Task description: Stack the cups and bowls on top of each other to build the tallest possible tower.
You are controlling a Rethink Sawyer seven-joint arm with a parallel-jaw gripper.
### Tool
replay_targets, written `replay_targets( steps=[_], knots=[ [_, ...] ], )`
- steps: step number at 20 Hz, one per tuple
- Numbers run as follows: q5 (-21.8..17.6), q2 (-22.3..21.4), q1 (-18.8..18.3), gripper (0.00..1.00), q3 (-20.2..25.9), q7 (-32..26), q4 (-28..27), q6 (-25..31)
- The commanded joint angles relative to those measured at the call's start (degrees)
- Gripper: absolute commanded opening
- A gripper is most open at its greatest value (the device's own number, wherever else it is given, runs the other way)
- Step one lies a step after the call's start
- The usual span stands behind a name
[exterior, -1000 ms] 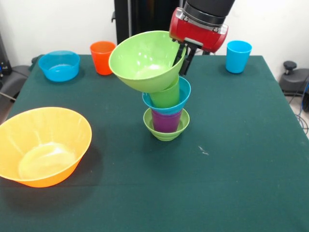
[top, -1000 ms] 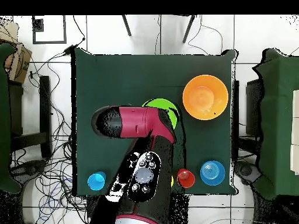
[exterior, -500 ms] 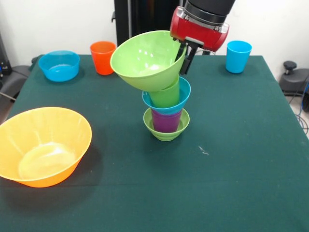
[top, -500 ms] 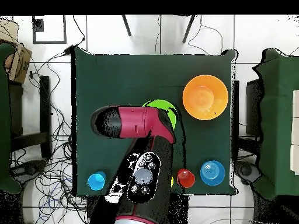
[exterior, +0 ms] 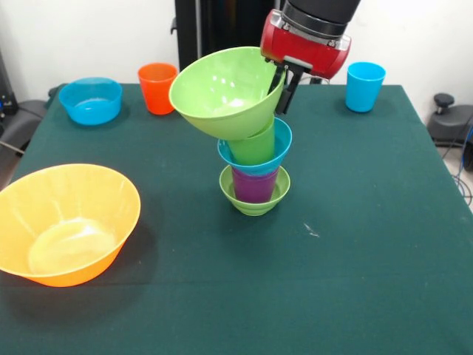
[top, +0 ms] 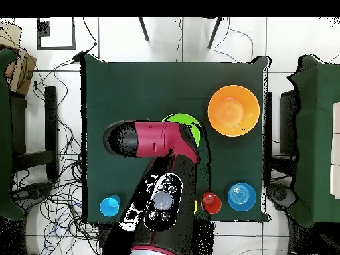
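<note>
Fingers grip tilted green bowl, tips partly hidden

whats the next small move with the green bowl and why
Probably level the green bowl before letting go: the gripper holds its rim, and it sits tilted on the green cup topping the tower, so it could slide off.

The hand and its tilted medium green bowl have edged slightly right over the tower.
</note>
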Motion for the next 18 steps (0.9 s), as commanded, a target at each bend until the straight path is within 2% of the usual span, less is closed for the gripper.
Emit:
replay_targets(
  steps=[1, 18],
  knots=[
    [0.29, 0.55, 1.04, 0.0, 5.39, 5.39, 2.71, 1.38],
    [0.8, 1.13, 2.67, 0.0, 4.28, 7.31, 2.43, 1.24]
  ],
)
